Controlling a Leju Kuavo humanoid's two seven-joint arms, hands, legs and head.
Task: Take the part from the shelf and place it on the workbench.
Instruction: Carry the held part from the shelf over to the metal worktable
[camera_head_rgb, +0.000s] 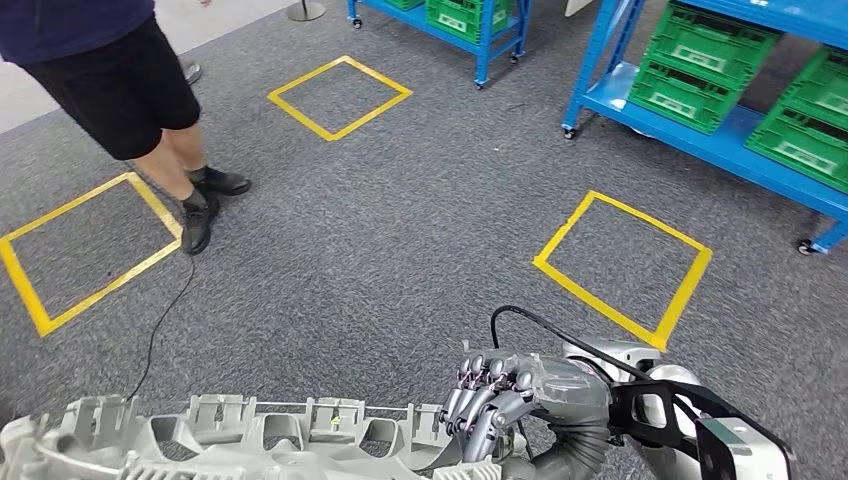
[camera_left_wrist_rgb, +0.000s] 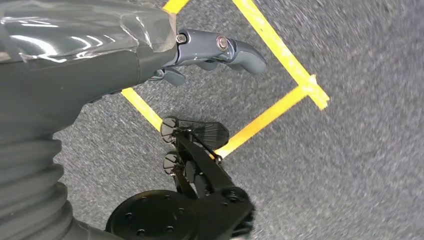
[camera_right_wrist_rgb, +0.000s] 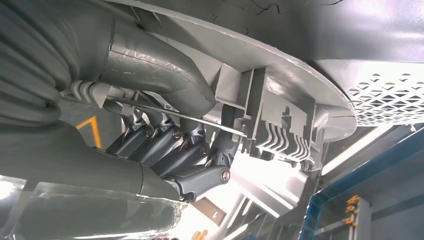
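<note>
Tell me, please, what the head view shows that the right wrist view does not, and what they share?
Head view alone: a person standing on the carpet, yellow tape squares and green crates on blue shelves. Right wrist view alone: the part's underside with its ribs, seen close. Both: the right hand gripping the grey part.

the right hand (camera_head_rgb: 490, 395) has dark grey fingers with small silver screws at the hinges and thin pink and white wiring along the knuckles. behind it sits a grey ribbed cover, partly wrapped in clear glossy film. a black cable (camera_head_rgb: 560, 325) loops up over the silver right arm (camera_head_rgb: 640, 365), which carries a black bracket (camera_head_rgb: 665, 415) and a grey and white box. the left hand (camera_left_wrist_rgb: 220, 50) shows a thick grey thumb with a round screw head, the same film-wrapped shell and ribbed cover behind.
</note>
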